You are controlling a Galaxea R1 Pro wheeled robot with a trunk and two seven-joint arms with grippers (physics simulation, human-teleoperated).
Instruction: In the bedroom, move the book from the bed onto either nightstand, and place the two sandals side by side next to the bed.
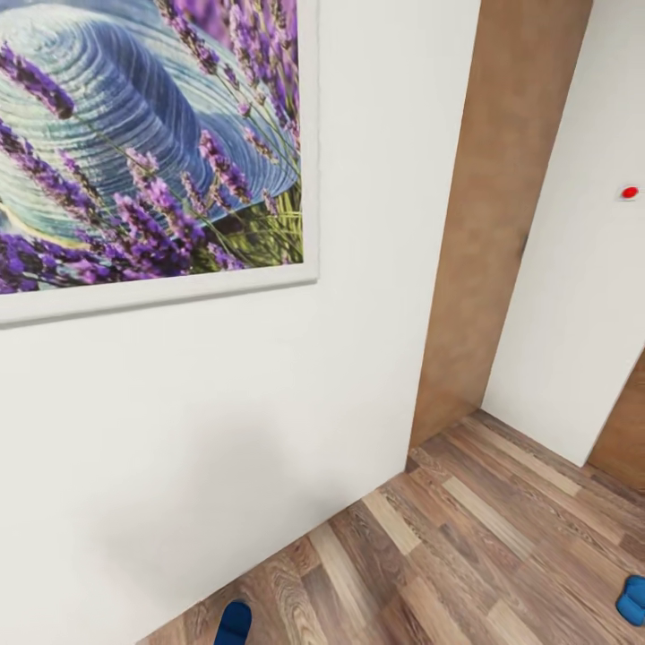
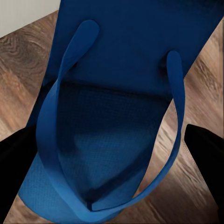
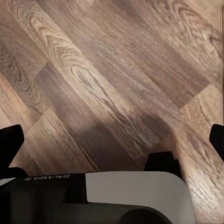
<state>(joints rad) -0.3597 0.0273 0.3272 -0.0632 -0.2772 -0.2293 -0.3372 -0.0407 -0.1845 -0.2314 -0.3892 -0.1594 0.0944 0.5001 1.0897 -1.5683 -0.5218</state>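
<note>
Head view faces a white wall [image 1: 224, 421] with a lavender picture [image 1: 148, 143] at ten o'clock; one blue sandal [image 1: 234, 623] lies at six o'clock, another sandal [image 1: 632, 600] at four o'clock on the wood floor [image 1: 484, 546]. Left gripper [image 2: 112, 154] grasps a sandal; right gripper [image 3: 112, 140] hangs spread wide, holding nothing.

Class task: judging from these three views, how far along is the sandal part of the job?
Nothing looks finished. In hand: a blue flip-flop sandal sits between the left end effector fingers. The second blue sandal lies apart on the brown wood-plank floor. Pairing them by the bed remains.
</note>
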